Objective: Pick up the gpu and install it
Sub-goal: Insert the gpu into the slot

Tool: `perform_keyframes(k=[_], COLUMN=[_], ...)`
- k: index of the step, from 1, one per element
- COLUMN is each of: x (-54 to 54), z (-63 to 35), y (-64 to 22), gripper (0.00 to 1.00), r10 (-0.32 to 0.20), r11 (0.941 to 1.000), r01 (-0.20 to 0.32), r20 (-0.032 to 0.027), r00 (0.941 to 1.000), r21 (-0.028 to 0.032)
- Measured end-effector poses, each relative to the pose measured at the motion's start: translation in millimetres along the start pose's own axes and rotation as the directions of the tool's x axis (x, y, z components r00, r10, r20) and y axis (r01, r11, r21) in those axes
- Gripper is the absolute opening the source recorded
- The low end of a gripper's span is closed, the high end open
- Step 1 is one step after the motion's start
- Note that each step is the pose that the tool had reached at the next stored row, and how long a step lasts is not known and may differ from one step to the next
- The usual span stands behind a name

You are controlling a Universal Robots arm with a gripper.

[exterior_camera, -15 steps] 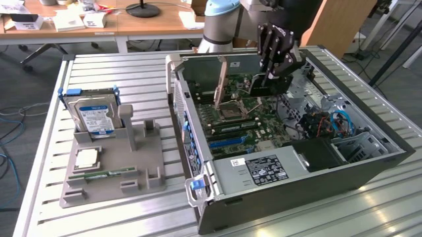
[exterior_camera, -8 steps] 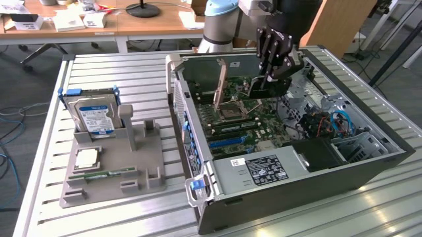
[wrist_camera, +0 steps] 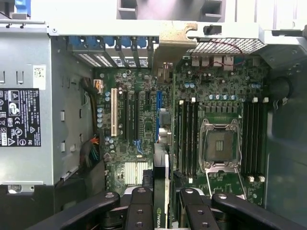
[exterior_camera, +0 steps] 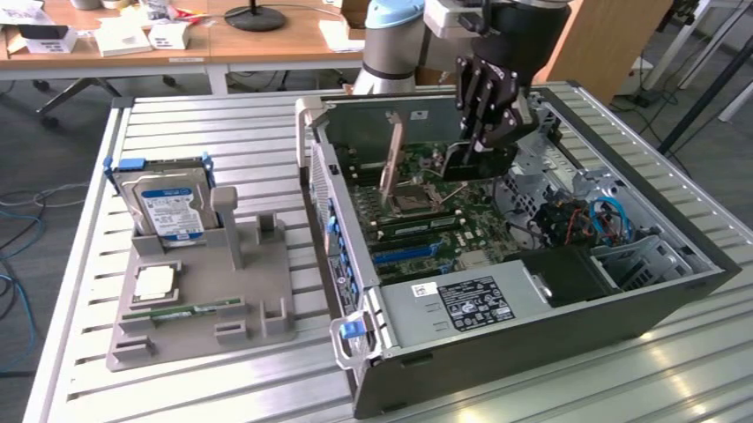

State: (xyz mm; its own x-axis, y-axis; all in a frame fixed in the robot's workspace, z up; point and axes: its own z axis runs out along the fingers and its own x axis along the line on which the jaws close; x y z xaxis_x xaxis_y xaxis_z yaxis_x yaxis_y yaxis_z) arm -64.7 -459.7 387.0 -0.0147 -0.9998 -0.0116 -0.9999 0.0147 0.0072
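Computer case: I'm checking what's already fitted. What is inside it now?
Inside the computer case sit the motherboard with a bare CPU socket, the power supply, and the gpu gripped by the hand. The gpu hides the slot beneath it.

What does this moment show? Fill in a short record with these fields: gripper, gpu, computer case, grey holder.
gripper: shut on the gpu, above the open computer case
gpu: held on edge between the fingers, over the motherboard; whether it touches a slot cannot be told
computer case: lying open on the slatted table
grey holder: to the exterior view's left of the case, carrying a hard drive, a RAM stick and a square chip
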Motion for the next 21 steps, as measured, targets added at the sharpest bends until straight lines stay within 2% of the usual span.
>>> perform_keyframes(k=[21], x=[0.5], z=[38.2], y=[-0.1], gripper=[0.26], r10=[0.0], r11=[1.0], r01=[0.0], r20=[0.0], r00=[1.0], r21=[0.0038])
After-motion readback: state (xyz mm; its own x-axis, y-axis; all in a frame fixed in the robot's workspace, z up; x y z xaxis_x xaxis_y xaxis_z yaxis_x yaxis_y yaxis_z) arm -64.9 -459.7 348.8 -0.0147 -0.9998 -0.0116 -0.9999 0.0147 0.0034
